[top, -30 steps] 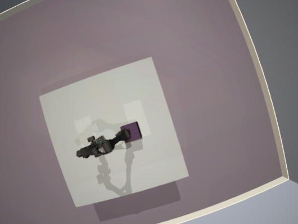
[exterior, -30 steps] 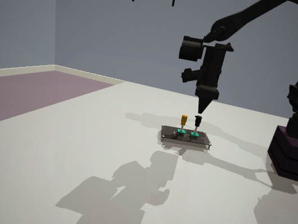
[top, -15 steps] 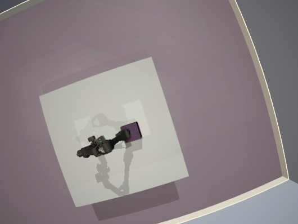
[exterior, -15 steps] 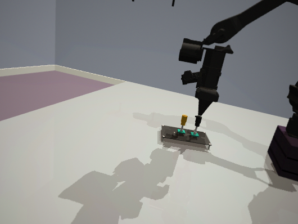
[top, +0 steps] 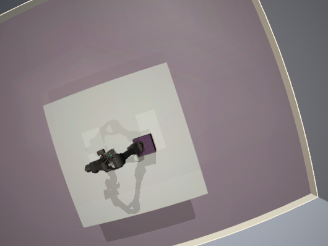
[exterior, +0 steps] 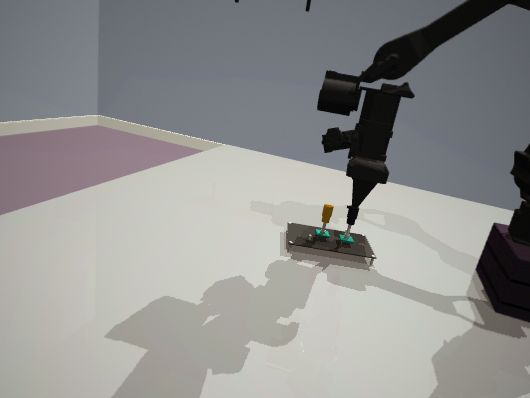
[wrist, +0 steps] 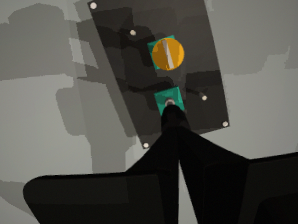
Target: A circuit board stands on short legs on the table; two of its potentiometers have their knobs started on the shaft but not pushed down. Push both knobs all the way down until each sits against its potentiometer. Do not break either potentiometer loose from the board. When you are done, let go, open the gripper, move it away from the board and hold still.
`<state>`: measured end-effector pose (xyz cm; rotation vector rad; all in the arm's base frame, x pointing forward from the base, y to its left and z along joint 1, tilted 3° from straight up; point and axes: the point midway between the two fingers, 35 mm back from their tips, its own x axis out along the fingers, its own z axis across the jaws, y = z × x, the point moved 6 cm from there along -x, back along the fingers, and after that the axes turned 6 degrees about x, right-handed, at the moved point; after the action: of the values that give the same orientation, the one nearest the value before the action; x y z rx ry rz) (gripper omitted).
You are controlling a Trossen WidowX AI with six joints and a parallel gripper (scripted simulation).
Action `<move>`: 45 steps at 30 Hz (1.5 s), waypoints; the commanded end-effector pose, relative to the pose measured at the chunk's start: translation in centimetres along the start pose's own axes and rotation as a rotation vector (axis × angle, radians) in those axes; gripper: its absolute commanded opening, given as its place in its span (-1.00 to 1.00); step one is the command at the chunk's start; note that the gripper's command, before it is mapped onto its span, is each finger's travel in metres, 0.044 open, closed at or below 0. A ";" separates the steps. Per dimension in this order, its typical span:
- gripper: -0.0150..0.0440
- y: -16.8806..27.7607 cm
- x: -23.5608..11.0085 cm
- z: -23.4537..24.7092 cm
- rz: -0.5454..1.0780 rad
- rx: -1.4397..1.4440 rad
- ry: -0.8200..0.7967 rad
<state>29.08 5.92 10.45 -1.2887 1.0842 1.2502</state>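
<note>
The dark circuit board (exterior: 306, 236) (wrist: 120, 50) stands on short legs on the white table (exterior: 150, 240). An orange knob (exterior: 327, 212) (wrist: 168, 54) sits raised on its shaft above a teal potentiometer (exterior: 322, 233). A black knob (exterior: 351, 217) sits raised above the second teal potentiometer (exterior: 346, 239) (wrist: 165, 100). My gripper (exterior: 354, 204) (wrist: 174, 133) is shut with nothing between its fingers, and it points straight down. Its tip is right on top of the black knob. In the wrist view the tip partly hides that knob.
The arm's dark purple base (exterior: 505, 280) (top: 148, 145) stands on the table right of the board. The arm (top: 108, 159) reaches over the board in the overhead view and hides it. Purple floor (top: 235, 93) surrounds the table.
</note>
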 end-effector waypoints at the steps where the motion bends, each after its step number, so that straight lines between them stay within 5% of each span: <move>1: -0.49 0.0 0.1 0.0 -0.001 -0.005 0.005; 45: -0.49 0.0 1.6 0.0 -0.001 -0.005 0.005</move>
<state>29.01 5.92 9.61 -1.2900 1.0833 1.2499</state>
